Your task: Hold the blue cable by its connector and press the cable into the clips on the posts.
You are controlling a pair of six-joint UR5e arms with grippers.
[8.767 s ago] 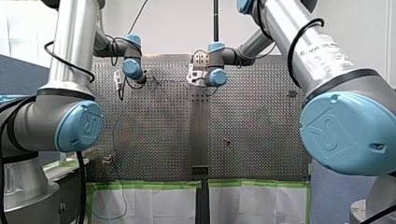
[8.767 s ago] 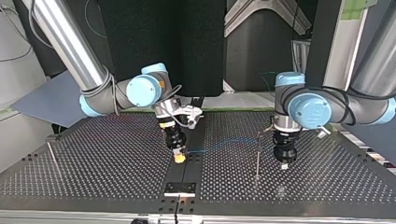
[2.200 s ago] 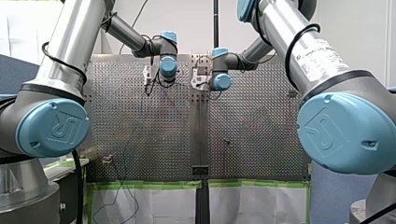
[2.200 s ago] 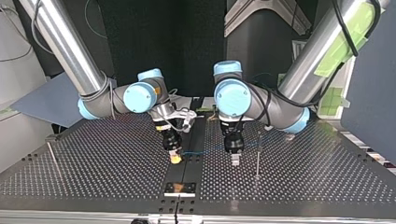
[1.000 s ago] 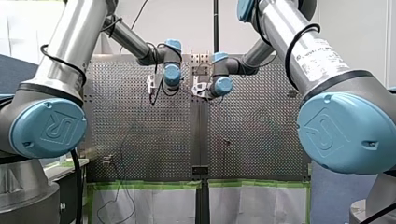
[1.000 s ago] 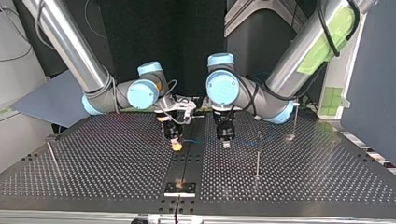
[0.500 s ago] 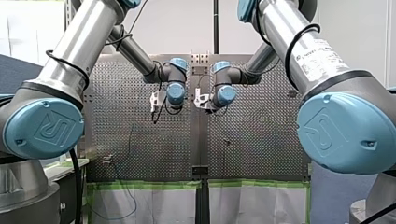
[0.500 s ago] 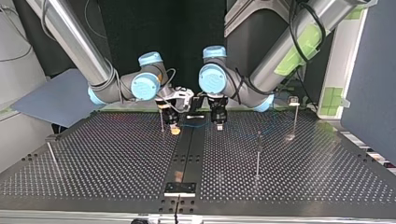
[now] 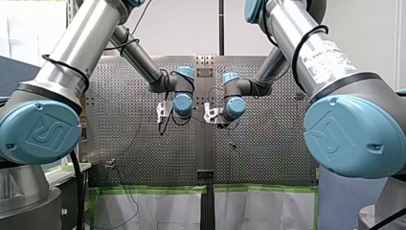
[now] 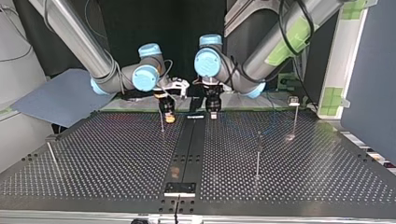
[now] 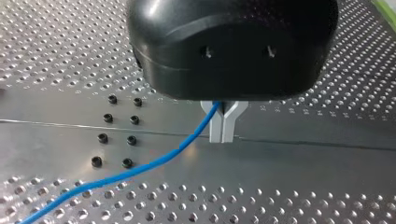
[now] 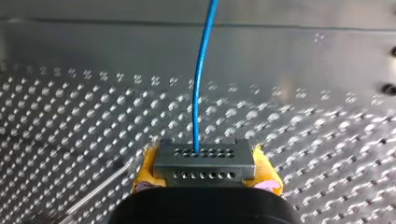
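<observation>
Front view: the left arm (image 9: pixel 139 60) and the right arm (image 9: pixel 268 67) meet wrist to wrist over the middle of the perforated table (image 9: pixel 268 143). Jaw state cannot be read here.

Top view: the right gripper (image 10: pixel 170 119), yellow-padded, and the left gripper (image 10: pixel 213 115) hang side by side near the table's far edge. A thin post (image 10: pixel 162 128) stands just beside the right one.

Left wrist view: metal fingers (image 11: pixel 215 126) are pinched together on the blue cable (image 11: pixel 154 161), which trails off over the table.

Right wrist view: yellow pads (image 12: pixel 145 169) clamp the grey connector (image 12: pixel 204 161). The cable runs straight ahead from it.
</observation>
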